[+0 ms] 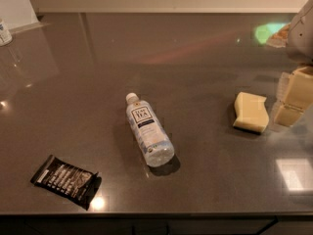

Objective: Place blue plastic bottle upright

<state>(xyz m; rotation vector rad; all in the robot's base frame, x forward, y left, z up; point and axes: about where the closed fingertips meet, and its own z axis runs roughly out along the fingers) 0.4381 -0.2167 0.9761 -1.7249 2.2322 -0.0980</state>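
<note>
gripper [292, 101] sits at the far right edge of the camera view, well above the counter [195, 58], partly cut off by the frame. can't tell if it's wide or narrow; nothing seen held in it.

blue plastic bottle [149, 136] lies on its side near mid-counter, well apart from the gripper, to the left of it in view and a bit nearer the front edge. long axis runs diagonal: white cap [131, 98] points up-left toward the back, base points down-right toward the front. so the base end is the nearer end to the gripper, cap end the farther. only one arm, so no choice of side.

pale yellow sponge [251, 112] lies btwn gripper and bottle, just beside the gripper, so a straight reach to the left passes over or round it. probably needs to clear that first, then grasp across the body, not along it.

writing: bottle label is white w/ a dark blue band and two short lines of dark text near the cap end; words can't be made out for sure. black wrapper [63, 180] at front left has white print, not legible.
</note>
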